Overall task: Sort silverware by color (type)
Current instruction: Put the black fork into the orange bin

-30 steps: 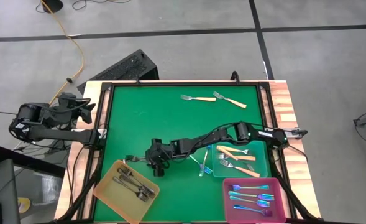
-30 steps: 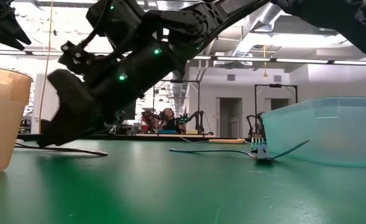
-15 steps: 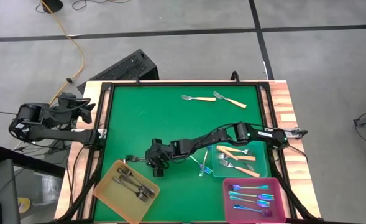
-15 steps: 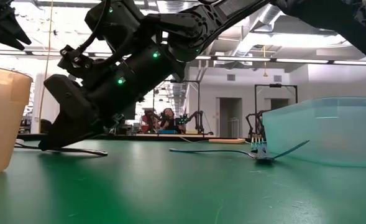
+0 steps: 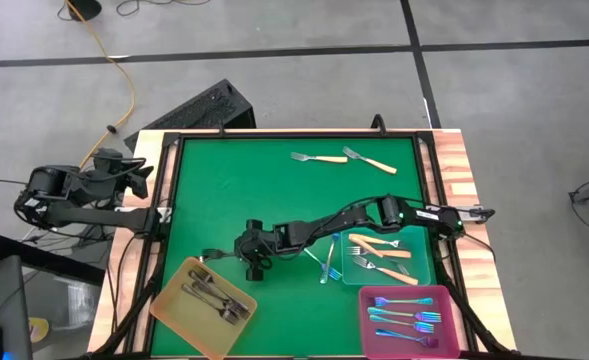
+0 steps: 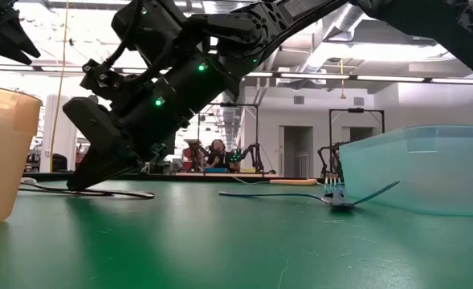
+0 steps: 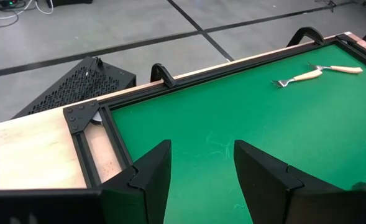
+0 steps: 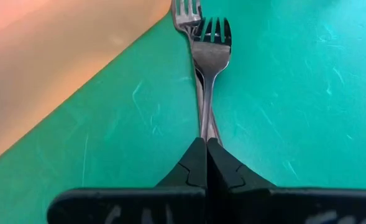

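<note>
My right gripper (image 5: 233,256) reaches to the near left of the green table, just beside the yellow tray (image 5: 174,318), and is shut on a dark-grey fork (image 8: 211,46). A second grey fork (image 8: 186,9) lies close along the first, partly under it. The yellow tray holds several grey forks. Cream-handled forks lie in the teal tray (image 5: 426,270), iridescent ones in the pink tray (image 5: 452,325). My left gripper (image 7: 201,168) is open off the table's left edge, holding nothing. My right gripper pinches the grey fork's handle (image 8: 206,124) between its two fingertips, slanting down from the table's right and lying along the fork. The fork (image 6: 120,193) lies flat on the table, tines toward the yellow tray. Whether the second fork's handle is pinched too, I cannot tell.
Two cream-handled forks (image 5: 319,158) (image 5: 370,160) lie near the far edge. Iridescent forks (image 5: 326,265) lie on the table left of the teal tray. A raised black frame (image 5: 170,200) borders the table. The middle of the table is bare green.
My right gripper has shut on the grey fork's handle and tipped a little steeper, staying in place at the table. The fork still lies on the table.
</note>
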`<state>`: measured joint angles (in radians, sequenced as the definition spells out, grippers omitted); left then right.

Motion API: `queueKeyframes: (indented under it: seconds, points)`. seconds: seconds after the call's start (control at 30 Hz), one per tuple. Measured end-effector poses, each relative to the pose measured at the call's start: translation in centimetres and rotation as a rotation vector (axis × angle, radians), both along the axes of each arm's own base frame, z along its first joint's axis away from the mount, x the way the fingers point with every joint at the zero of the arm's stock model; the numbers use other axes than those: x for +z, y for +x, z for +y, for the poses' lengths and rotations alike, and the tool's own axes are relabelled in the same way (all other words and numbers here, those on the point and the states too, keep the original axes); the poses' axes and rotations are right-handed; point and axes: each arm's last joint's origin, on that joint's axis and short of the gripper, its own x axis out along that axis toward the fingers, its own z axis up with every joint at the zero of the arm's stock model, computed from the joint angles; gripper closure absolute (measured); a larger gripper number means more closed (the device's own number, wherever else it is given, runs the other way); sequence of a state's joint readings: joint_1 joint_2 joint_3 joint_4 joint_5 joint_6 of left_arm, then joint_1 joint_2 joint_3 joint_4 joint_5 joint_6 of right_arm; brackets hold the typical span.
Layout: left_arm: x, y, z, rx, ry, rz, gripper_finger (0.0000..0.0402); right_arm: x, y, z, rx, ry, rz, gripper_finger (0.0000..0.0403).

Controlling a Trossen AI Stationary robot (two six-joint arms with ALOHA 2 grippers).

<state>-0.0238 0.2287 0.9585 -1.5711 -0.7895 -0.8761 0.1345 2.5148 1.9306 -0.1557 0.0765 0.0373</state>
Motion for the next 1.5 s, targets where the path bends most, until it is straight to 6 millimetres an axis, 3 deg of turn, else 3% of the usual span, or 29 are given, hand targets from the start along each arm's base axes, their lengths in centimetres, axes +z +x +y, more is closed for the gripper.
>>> queueKeyframes:
  seconds: [0.43, 0.67, 1.03, 1.23, 1.5]
  points:
    - [0.0, 0.0, 0.0, 0.001, 0.001, 0.000, 0.0243, 5.1, 0.7, -2.6, -0.034, -0.003, -0.087, 0.0388]
    - [0.0, 0.0, 0.0, 0.000, 0.000, -0.001, 0.0243, 5.4, 0.8, -3.6, -0.024, 0.031, -0.097, 0.0373]
    - [0.0, 0.0, 0.0, 0.001, 0.001, 0.000, 0.0243, 4.7, 0.8, -2.1, 0.059, 0.082, -0.093, 0.0259]
    - [0.0, 0.0, 0.0, 0.002, 0.002, 0.000, 0.0243, 3.7, 0.5, -2.2, 0.040, 0.066, -0.070, 0.0201]
    - [0.0, 0.0, 0.0, 0.003, 0.003, 0.000, 0.0243, 3.5, 0.5, -2.6, 0.006, 0.047, -0.077, 0.0199]
